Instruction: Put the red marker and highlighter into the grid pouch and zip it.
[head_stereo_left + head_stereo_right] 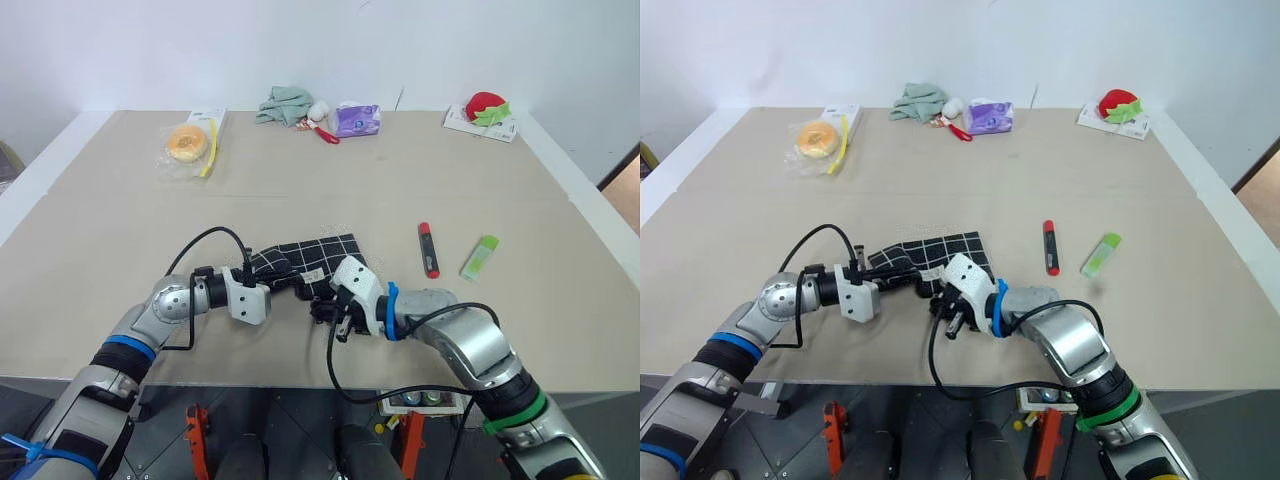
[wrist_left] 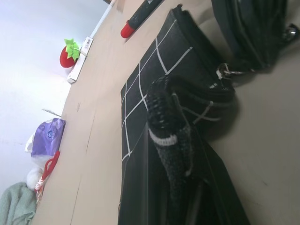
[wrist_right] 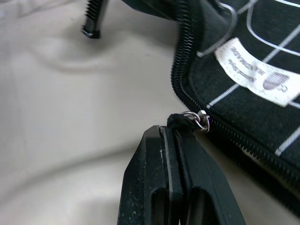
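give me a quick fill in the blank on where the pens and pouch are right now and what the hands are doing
1. The red marker and the highlighter lie on the ____, outside the pouch.
2. The right hand is shut on the pouch's zipper ____.
3. The left hand is shut on the edge of the grid ____.

Missing words: table; pull; pouch

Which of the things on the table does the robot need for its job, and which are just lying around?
For the job:
grid pouch
red marker
highlighter
left tool, shut on the pouch's edge
right tool, shut on the zipper pull

Just lying about:
bagged doughnut
green cloth
purple packet
strawberry toy
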{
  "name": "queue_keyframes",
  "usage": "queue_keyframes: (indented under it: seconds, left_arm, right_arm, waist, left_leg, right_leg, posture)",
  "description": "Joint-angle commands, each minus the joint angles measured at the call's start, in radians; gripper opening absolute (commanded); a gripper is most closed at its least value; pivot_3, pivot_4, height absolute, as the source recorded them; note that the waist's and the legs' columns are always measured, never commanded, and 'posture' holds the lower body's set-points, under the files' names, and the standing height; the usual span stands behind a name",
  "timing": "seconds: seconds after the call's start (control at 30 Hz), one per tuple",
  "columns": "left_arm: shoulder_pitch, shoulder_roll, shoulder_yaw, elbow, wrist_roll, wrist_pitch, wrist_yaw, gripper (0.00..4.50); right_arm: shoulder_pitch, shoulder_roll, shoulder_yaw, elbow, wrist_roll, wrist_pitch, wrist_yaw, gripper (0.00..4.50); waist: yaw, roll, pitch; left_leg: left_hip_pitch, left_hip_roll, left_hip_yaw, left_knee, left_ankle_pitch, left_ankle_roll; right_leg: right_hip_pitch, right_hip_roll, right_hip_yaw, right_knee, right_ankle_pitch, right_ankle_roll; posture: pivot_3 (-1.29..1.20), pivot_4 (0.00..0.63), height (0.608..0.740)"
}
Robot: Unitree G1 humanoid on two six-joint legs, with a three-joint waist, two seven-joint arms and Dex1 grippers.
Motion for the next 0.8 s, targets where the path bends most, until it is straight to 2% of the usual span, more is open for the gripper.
queue_keyframes:
  seconds: [0.03,0.37,0.53,0.8]
  left_arm:
    - [0.006,0.003,0.017,-0.012,-0.01,0.001,0.006,0.0]
    - [0.008,0.005,0.016,-0.005,-0.007,-0.003,0.013,0.0]
    - [0.015,0.01,-0.008,0.005,0.031,-0.01,0.007,0.0]
    - [0.024,-0.033,0.013,-0.058,-0.048,0.064,-0.014,0.0]
  right_arm:
    - [0.005,-0.018,-0.034,-0.016,0.013,-0.018,0.017,0.2]
    - [0.014,-0.012,-0.152,-0.003,0.076,-0.016,0.01,0.2]
    - [0.025,-0.023,-0.141,-0.026,0.086,-0.007,0.022,0.2]
    - [0.047,0.01,-0.079,-0.148,0.151,0.023,0.054,0.2]
  waist:
    - [0.0,0.0,0.0]
    - [0.0,0.0,0.0]
    - [0.0,0.0,0.0]
    - [0.0,-0.001,0.001]
  left_leg:
    - [0.0,0.0,0.0,0.0,0.0,0.0]
    - [0.0,0.0,0.0,0.0,0.0,0.0]
    - [0.0,0.0,0.0,0.0,0.0,0.0]
    - [0.0,0.0,0.0,0.0,0.0,0.0]
  right_leg:
    - [0.0,0.0,0.0,0.0,0.0,0.0]
    - [0.0,0.0,0.0,0.0,0.0,0.0]
    - [0.0,0.0,0.0,0.0,0.0,0.0]
    - [0.0,0.0,0.0,0.0,0.0,0.0]
  posture:
    - [0.0,0.15,0.739]
    - [0.0,0.15,0.739]
    - [0.0,0.15,0.739]
    - [0.0,0.15,0.739]
